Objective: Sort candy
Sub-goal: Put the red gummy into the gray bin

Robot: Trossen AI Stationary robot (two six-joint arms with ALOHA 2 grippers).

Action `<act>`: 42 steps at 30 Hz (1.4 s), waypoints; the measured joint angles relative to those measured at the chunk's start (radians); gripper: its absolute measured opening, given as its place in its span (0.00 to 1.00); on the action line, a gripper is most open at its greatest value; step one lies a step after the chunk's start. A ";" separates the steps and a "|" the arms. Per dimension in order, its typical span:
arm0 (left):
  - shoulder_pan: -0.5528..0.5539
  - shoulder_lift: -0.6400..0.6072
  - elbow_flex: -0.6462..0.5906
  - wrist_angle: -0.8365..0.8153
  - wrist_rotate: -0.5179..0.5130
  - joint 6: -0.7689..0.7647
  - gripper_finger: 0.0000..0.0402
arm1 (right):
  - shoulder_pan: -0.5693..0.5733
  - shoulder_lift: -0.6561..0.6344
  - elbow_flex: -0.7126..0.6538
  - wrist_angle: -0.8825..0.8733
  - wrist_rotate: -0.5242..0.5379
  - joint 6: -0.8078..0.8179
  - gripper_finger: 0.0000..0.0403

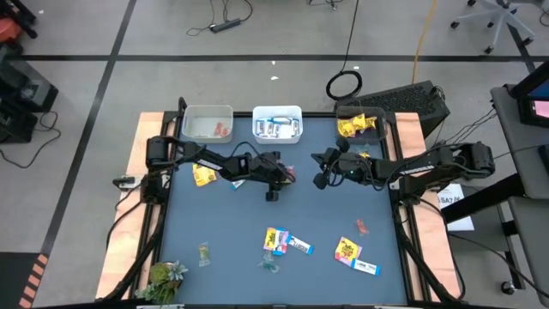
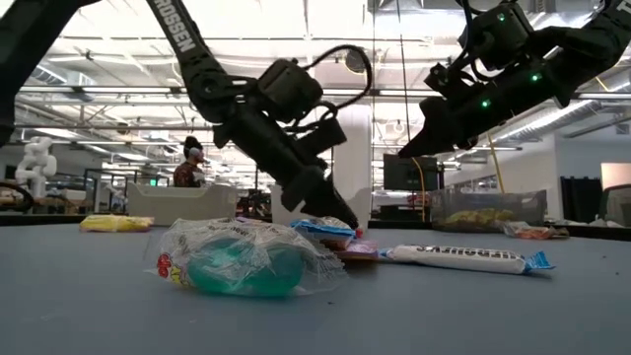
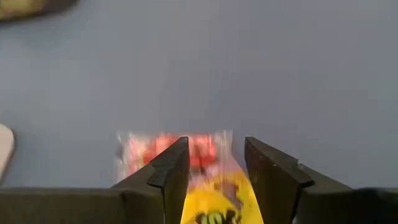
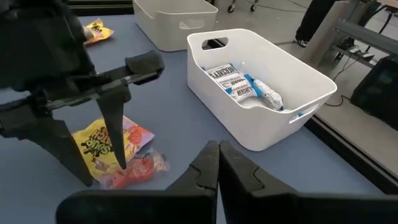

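My left gripper (image 3: 214, 149) is open and slants down over a yellow packet with red print (image 3: 217, 199) that lies flat on the blue table, near its middle. A red wrapped piece (image 3: 186, 149) lies just beyond the fingertips. The right wrist view shows both sweets, the packet (image 4: 99, 146) and the red piece (image 4: 134, 171), under the left fingers (image 4: 115, 134). My right gripper (image 4: 217, 152) is shut with nothing in it and hangs above the table (image 1: 322, 172), right of the left gripper (image 1: 279, 176). My left gripper's open fingers (image 3: 171, 165) stand on either side of the yellow packet's far end (image 3: 214, 183), coming from above at a slant. I cannot tell whether they touch the packet or the table. The packet lies flat.
Three bins stand at the far edge: one with red pieces (image 1: 206, 123), a white one with blue-and-white bars (image 1: 277, 123), a dark one with yellow packets (image 1: 360, 124). More candy lies near the front (image 1: 279, 240) (image 1: 350, 253), another yellow packet (image 1: 203, 176) at left, a leafy plant (image 1: 163, 275) front left.
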 joint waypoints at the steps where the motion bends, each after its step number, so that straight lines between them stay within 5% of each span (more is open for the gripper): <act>1: -0.001 0.007 0.007 -0.019 -0.007 0.000 0.40 | 0.000 0.000 0.000 0.000 0.000 0.000 0.00; 10: -0.002 0.051 0.059 -0.063 -0.097 -0.002 0.38 | 0.000 0.000 0.000 -0.002 0.000 0.006 0.00; 20: 0.000 0.047 0.057 -0.067 -0.112 0.031 0.02 | 0.000 0.000 0.000 -0.008 0.000 0.007 0.00; 31: 0.000 -0.168 0.029 -0.132 -0.161 0.023 0.02 | 0.000 0.000 0.000 -0.015 -0.001 0.007 0.00; 42: 0.080 -0.502 -0.091 -0.278 -0.549 -0.089 0.02 | 0.001 0.000 0.000 -0.035 -0.003 0.011 0.00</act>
